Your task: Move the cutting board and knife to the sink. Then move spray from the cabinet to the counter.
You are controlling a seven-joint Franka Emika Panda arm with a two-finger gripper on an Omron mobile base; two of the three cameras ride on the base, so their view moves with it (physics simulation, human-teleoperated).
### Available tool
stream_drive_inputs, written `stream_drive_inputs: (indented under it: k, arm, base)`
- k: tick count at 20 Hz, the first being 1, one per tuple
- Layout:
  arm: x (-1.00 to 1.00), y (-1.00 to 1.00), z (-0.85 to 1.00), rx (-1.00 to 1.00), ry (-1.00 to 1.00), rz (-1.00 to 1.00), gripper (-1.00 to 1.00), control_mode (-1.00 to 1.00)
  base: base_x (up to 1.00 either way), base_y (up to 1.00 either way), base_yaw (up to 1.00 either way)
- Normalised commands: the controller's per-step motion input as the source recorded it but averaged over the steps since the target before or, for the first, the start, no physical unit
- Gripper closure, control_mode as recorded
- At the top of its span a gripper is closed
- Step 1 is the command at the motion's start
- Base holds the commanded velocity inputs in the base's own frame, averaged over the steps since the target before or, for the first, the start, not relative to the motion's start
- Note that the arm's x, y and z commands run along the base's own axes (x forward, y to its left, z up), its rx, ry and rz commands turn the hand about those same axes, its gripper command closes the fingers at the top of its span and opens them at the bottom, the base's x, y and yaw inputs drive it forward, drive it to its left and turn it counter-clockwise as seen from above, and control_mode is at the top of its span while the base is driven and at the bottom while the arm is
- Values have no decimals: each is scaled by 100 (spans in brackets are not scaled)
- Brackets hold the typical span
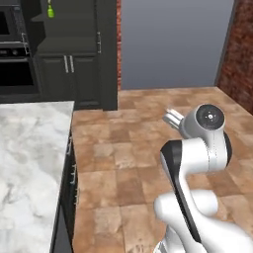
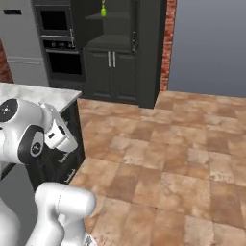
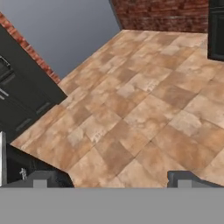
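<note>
Spray (image 1: 50,9) up on the cabinet (image 1: 79,54) shelf, too small to read its label, and the counter (image 1: 29,163) runs off the left edge

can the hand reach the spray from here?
Probably not. The spray sits on a high shelf of the cabinet across a wide stretch of floor, while the open hand faces bare tiles; the base would likely have to drive closer.
</note>
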Motion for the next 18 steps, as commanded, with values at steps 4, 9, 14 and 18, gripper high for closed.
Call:
stream_drive_inputs:
  k: [4, 9, 14, 18]
  arm:
    - [0, 0, 0, 0, 0, 0, -100, 100]
    - [0, 0, 0, 0, 0, 0, -100, 100]
    - [0, 0, 0, 0, 0, 0, -100, 100]
    - [0, 0, 0, 0, 0, 0, -100, 100]
  base:
    - [100, 0, -3]
    - [100, 0, -7]
    - [100, 0, -17]
    - [100, 14, 0]
